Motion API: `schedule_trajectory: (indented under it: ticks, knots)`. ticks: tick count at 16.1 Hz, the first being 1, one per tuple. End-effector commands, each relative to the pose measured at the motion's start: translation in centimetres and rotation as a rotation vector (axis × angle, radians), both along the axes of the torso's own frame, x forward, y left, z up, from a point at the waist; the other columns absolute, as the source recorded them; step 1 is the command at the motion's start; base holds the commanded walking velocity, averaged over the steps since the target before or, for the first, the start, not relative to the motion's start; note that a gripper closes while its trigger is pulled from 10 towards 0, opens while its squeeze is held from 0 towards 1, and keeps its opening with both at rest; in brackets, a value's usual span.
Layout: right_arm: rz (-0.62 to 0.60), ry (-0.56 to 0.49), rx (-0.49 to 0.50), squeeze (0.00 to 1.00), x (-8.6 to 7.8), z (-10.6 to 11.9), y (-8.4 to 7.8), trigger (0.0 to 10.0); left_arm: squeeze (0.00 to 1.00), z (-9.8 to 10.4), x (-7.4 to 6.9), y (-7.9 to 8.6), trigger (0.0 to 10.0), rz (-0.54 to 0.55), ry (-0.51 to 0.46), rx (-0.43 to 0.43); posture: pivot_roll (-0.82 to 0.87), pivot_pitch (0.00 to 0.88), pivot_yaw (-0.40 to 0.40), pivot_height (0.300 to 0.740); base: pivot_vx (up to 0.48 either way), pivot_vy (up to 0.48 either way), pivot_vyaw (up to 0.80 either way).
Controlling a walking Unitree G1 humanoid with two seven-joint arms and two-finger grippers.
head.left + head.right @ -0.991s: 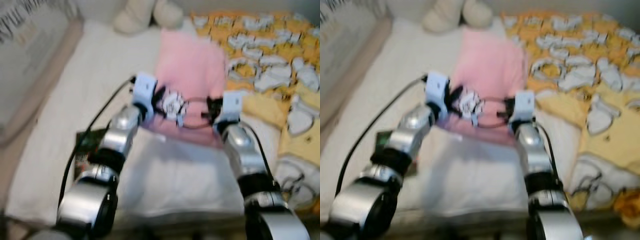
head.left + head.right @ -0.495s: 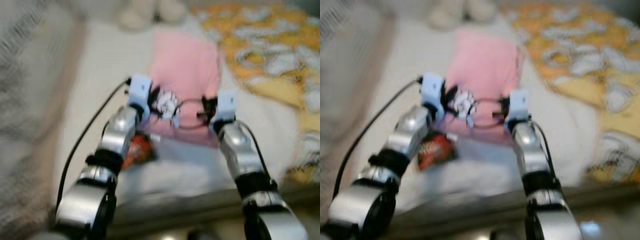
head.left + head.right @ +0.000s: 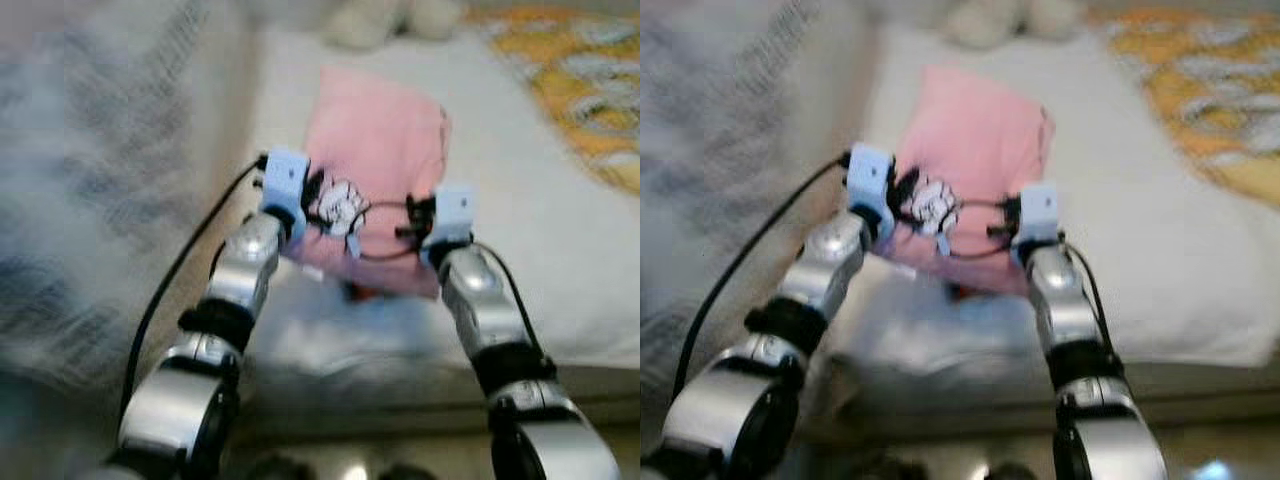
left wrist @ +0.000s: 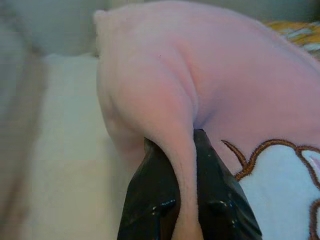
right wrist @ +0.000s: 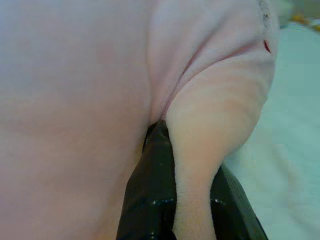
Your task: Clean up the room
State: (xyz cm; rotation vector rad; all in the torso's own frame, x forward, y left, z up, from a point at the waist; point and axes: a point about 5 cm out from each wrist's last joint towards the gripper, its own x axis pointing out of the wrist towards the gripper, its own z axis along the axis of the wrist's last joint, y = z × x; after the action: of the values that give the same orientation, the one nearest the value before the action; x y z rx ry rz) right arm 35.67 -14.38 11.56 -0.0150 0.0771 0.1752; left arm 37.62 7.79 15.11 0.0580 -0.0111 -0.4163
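A pink pillow [image 3: 375, 150] with a white embroidered patch [image 3: 338, 205] is held up over the white bed [image 3: 560, 230], in front of me. My left gripper [image 3: 312, 200] is shut on the pillow's near left edge, and a fold of pink cloth [image 4: 182, 150] is pinched between its black fingers [image 4: 155, 200]. My right gripper [image 3: 418, 218] is shut on the near right edge, with a pink fold [image 5: 200, 150] squeezed between its fingers [image 5: 150, 195].
A yellow patterned blanket [image 3: 580, 90] lies on the bed's far right. Cream plush toys [image 3: 385, 20] sit at the head of the bed. A grey patterned surface [image 3: 90, 170] lies to the left. A small red item [image 3: 360, 292] peeks out under the pillow's near edge.
The whole view has swung left, so the bed and blanket sit further right in frame. Both grippers keep their hold on the pink pillow. The red packet is now mostly hidden under it.
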Motion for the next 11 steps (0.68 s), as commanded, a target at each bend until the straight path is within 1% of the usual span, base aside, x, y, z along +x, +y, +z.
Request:
schedule_trajectory:
  ticks: [1,2,6,9,11]
  knots:
    - [0.005,-0.032,-0.009,0.0,0.21,0.6,-0.16,10.0,0.0,1.04,0.08,-0.73,10.0,-0.011,-0.044,0.005,-0.22,0.0,0.058,0.74,0.0,0.0,0.49]
    - [0.01,-0.033,-0.01,0.0,0.2,0.59,-0.02,10.0,0.0,0.98,0.05,-0.76,10.0,-0.011,-0.05,0.023,-0.22,0.0,0.061,0.74,0.0,0.0,0.47]
    - [0.004,-0.017,-0.007,0.0,0.14,0.21,0.06,10.0,0.0,1.21,0.09,-0.74,10.0,-0.013,-0.077,0.066,-0.22,0.0,0.059,0.74,0.0,0.0,0.0]
    - [0.004,-0.013,-0.014,0.0,0.15,0.17,0.0,10.0,0.0,1.43,0.23,-0.53,10.0,0.035,-0.08,0.048,-0.22,0.0,0.062,0.74,0.48,0.0,0.0]
    - [-0.016,-0.016,-0.001,0.0,0.17,0.15,-0.35,10.0,0.0,1.23,0.13,-0.84,10.0,0.033,-0.074,0.054,-0.22,0.0,0.062,0.74,0.48,0.0,0.6]
